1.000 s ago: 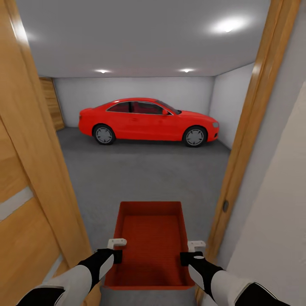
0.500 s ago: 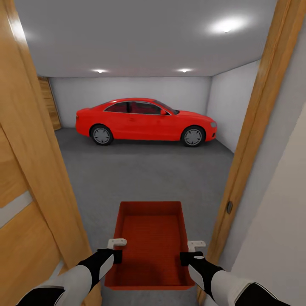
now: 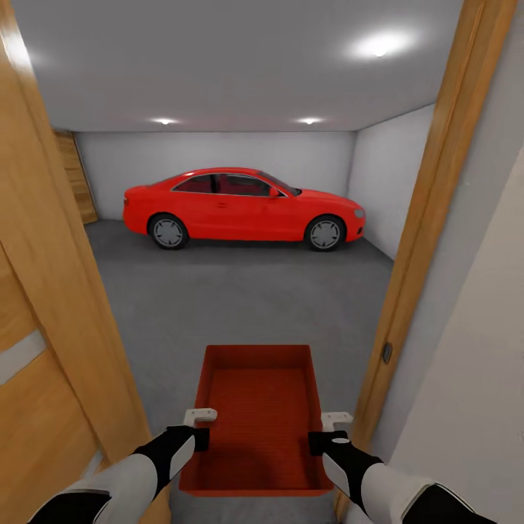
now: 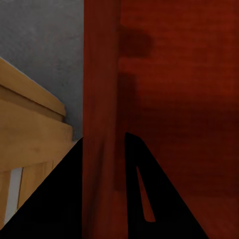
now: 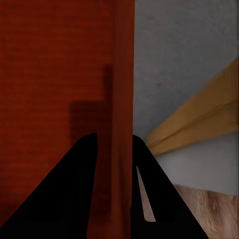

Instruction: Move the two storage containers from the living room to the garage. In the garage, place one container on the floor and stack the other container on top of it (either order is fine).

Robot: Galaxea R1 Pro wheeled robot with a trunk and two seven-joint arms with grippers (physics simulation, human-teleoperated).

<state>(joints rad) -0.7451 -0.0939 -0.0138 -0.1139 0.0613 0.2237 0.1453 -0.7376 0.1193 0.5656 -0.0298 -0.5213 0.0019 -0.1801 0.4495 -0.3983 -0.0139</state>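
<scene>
1 storage container (image 3: 255, 415), near edge cut off

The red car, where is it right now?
In the head view the red car stands side-on at the far end of the garage floor, before the white back wall, seen through the wooden door frame beyond the carried storage container.

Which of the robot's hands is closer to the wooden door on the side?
Left. The left gripper holds the container's wall beside the door; the right gripper holds the opposite wall.
</scene>
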